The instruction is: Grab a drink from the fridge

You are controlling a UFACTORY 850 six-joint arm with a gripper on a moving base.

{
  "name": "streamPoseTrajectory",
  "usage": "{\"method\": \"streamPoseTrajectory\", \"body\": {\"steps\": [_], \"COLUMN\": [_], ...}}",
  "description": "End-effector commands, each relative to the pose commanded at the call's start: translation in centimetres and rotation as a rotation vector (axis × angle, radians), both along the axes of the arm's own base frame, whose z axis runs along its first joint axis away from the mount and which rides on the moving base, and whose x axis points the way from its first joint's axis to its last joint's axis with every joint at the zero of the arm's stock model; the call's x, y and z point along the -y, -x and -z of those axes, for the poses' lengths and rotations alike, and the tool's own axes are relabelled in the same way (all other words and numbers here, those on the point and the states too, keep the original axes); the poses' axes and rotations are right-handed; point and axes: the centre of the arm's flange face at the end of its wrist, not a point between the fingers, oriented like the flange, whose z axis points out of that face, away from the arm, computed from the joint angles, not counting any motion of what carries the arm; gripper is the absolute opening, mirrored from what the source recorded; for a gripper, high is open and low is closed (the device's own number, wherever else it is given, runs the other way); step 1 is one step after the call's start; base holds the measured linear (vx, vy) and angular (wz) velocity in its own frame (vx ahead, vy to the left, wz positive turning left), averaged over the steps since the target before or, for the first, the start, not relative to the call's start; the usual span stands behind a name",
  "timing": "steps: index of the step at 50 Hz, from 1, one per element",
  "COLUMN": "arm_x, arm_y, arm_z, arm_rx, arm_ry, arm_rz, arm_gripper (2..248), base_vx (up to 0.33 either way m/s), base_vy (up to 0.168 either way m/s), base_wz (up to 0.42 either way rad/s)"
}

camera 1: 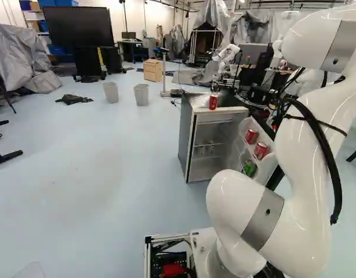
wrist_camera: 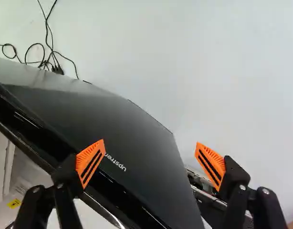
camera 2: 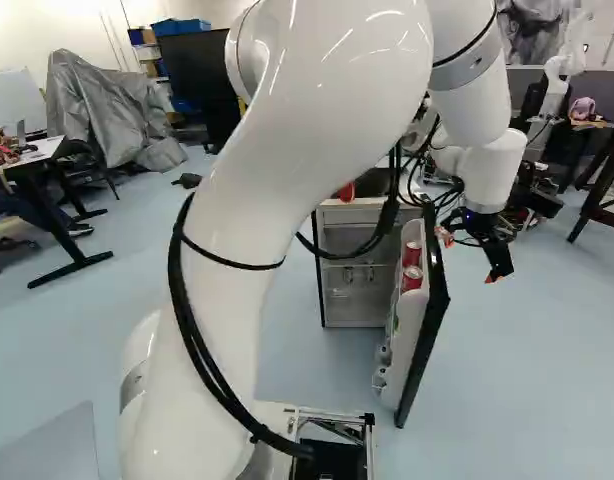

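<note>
My gripper (camera 2: 469, 258) is beyond the outer side of the fridge door (camera 2: 423, 330) in the right base view. In the wrist view the gripper (wrist_camera: 150, 148) stands open, its orange pads wide apart, nothing held; the door's dark outer face (wrist_camera: 137, 129) lies beneath and between the fingers. The fridge (camera 1: 188, 142) is open, its door swung out toward the base. Two red cans (camera 1: 251, 136) (camera 1: 261, 150) and a green can (camera 1: 249, 168) stand in the door's racks. Another red can (camera 1: 213, 102) stands on the fridge top. Small items (camera 1: 210, 147) inside are unclear.
Black cables (wrist_camera: 46, 57) lie on the floor beyond the door. Two grey bins (camera 1: 111, 92) (camera 1: 141, 95) and a wooden cabinet (camera 1: 153, 70) stand left of the fridge. Another robot (camera 1: 227, 53) is farther back. A table (camera 2: 32, 155) stands at the left of the right base view.
</note>
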Motion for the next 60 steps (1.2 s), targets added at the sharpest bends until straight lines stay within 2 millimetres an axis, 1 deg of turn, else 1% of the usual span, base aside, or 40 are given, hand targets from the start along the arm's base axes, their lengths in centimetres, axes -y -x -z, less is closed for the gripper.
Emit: {"method": "streamPoseTrajectory", "body": {"steps": [35,60], "arm_x": [-4.2,-7.5], "arm_y": [-0.3,-0.5], "arm_z": [-0.1,-0.1], "arm_rx": [-0.018,-0.031], "arm_ry": [-0.021,-0.035], "arm_rz": [-0.046,-0.087], "arm_gripper": [247,247], "base_vx": [0.0,0.0], "base_vy": [0.0,0.0], "base_wz": [0.0,0.0]}}
